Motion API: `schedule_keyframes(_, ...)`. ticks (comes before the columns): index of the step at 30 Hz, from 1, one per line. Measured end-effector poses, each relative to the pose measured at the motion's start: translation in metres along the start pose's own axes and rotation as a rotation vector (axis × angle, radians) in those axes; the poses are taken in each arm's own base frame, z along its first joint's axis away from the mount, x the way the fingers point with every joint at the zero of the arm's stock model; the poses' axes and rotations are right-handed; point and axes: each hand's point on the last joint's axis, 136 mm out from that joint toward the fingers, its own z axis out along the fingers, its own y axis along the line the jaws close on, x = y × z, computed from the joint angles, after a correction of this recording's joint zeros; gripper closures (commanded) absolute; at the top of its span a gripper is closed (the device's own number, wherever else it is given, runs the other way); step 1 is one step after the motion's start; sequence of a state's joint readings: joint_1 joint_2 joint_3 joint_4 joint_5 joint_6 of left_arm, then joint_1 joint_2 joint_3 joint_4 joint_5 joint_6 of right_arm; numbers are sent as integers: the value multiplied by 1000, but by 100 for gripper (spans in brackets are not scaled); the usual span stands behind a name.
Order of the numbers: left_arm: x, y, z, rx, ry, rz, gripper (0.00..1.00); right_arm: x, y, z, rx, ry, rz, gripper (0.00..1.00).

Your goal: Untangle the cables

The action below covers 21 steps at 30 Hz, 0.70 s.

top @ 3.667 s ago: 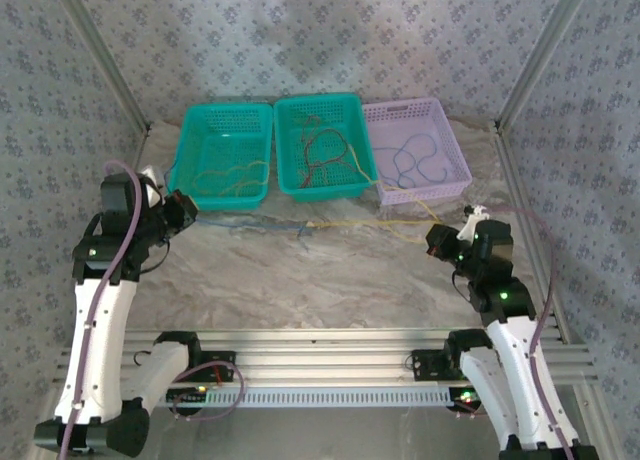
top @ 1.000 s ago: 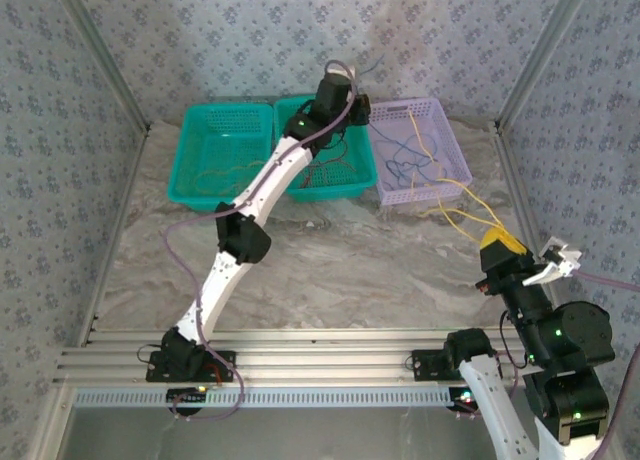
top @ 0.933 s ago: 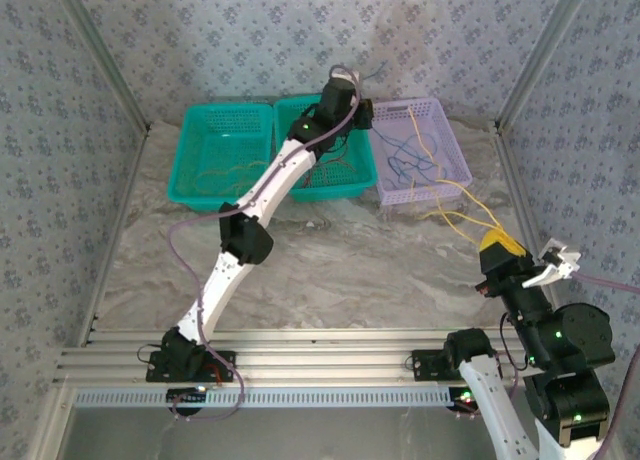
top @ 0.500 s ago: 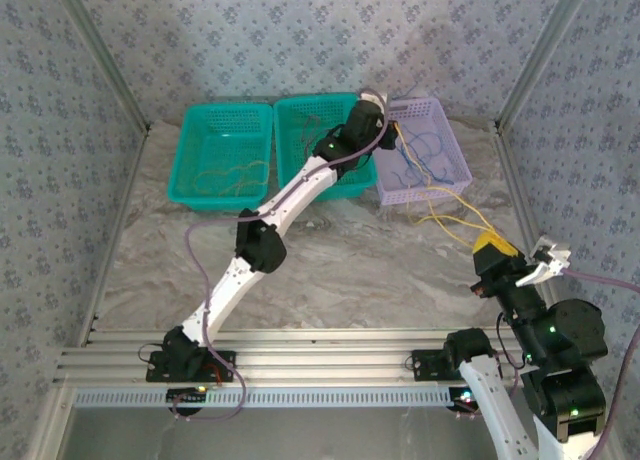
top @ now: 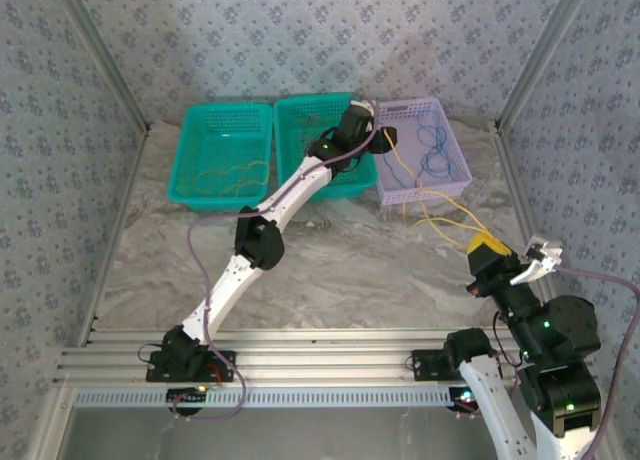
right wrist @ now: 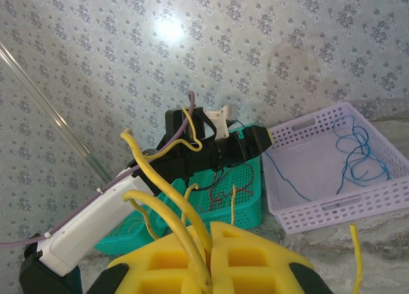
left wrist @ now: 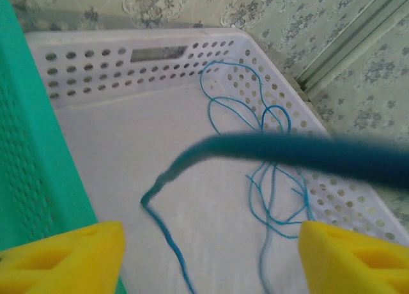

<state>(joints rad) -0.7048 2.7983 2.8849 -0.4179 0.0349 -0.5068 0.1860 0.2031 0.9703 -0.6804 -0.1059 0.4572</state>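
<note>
My left gripper (top: 386,140) reaches over the lilac basket (top: 456,186) and stands open, its yellow fingertips (left wrist: 64,255) wide apart. A loose blue cable (left wrist: 160,224) runs down between them, with no pad touching it. More blue cables (top: 436,148) lie coiled on the basket floor (left wrist: 128,153). My right gripper (top: 487,246) is high at the right, shut on yellow cables (right wrist: 160,179). Those yellow cables (top: 440,205) stretch from it to the lilac basket's front. Red cables (right wrist: 223,192) lie in the middle teal basket (top: 315,100).
The left teal basket (top: 225,107) holds yellow-orange cables (top: 225,172). All three baskets stand in a row at the back of the marble table. The left arm (top: 260,235) crosses the middle basket diagonally. Patterned walls and metal posts close in the sides.
My left gripper swung right from the left teal basket to the lilac one and opened, letting the blue cable drop. The right gripper stayed shut on the yellow cables.
</note>
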Motion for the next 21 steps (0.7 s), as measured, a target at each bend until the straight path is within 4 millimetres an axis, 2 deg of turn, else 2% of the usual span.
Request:
schedule_keyframes(2,4,-2,-1,12,22,2,1,2,-1,1,0,7,7,100)
schedule_keyframes(6,15,-4,-5,25,89,4,0,3,0,2,-4,9,18,100)
schedule_keyframes(9,20,-12,-18,42,152,0,0,3,0,2,-4,9,27,100)
schedule_keyframes(12,18,-21,-40,40,209,-4,0,3,-1,3,-1,12,35,100)
schedule_keyframes(16,7,-33,-81,15,265,-3,0,7,-4,10,21,54,59,100)
schedule_keyframes(21,-3,-33,-126,-61,309,41,0,14,-8,22,49,103,92,100)
